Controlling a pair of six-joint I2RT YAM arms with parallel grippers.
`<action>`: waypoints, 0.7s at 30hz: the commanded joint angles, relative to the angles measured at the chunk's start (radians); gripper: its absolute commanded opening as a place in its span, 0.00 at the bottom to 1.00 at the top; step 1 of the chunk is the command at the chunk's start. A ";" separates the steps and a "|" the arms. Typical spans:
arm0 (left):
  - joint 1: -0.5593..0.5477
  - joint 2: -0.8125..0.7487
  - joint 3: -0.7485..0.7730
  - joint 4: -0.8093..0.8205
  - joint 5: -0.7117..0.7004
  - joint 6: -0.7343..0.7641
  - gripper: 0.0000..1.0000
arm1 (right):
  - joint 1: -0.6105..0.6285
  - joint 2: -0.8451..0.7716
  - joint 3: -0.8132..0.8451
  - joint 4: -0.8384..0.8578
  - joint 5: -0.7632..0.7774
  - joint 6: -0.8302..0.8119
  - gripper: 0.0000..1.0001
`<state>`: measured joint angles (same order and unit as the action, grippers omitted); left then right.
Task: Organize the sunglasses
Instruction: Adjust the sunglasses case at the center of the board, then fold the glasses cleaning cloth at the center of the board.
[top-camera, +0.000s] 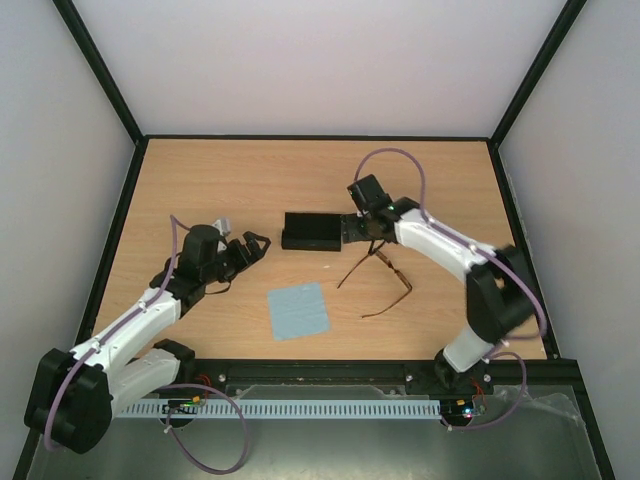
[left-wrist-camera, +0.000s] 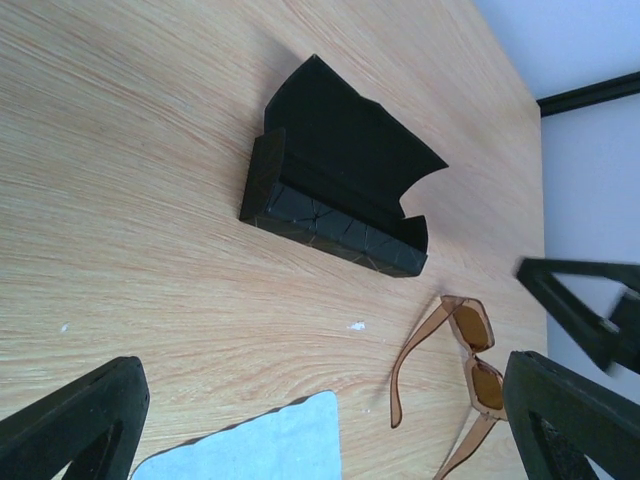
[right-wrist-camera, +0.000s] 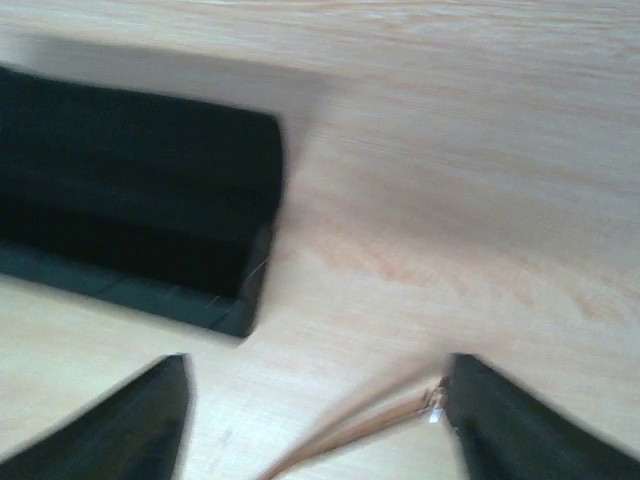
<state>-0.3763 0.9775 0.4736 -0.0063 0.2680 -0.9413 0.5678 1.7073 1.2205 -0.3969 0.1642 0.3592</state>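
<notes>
The sunglasses (top-camera: 381, 266) lie on the table with both temple arms spread open, just right of the open black case (top-camera: 311, 232). My right gripper (top-camera: 367, 238) hovers over the frame's front, beside the case's right end, and is open. In the right wrist view (right-wrist-camera: 315, 430) one temple arm (right-wrist-camera: 350, 440) runs between the fingers, its hinge close to the right finger (right-wrist-camera: 530, 425); the case (right-wrist-camera: 140, 230) lies upper left. My left gripper (top-camera: 250, 247) is open and empty, left of the case. The left wrist view shows the case (left-wrist-camera: 340, 190) and the sunglasses (left-wrist-camera: 470, 350).
A light blue square cloth (top-camera: 299, 310) lies flat near the front, below the case; it also shows in the left wrist view (left-wrist-camera: 250, 445). Black frame rails and pale walls bound the wooden table (top-camera: 200, 190).
</notes>
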 joint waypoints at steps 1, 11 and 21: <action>-0.001 0.014 0.032 -0.053 0.042 0.030 0.99 | 0.064 -0.209 -0.130 0.026 -0.145 0.022 0.99; 0.002 -0.056 0.094 -0.142 0.043 0.065 0.99 | -0.070 -0.394 -0.278 0.272 -0.657 0.211 1.00; -0.059 -0.051 0.079 -0.170 0.096 0.104 0.99 | -0.061 -0.284 -0.239 0.162 -0.676 0.157 0.89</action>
<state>-0.3981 0.9390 0.5545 -0.1162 0.3676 -0.8623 0.4328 1.4048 0.9619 -0.1566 -0.5743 0.5541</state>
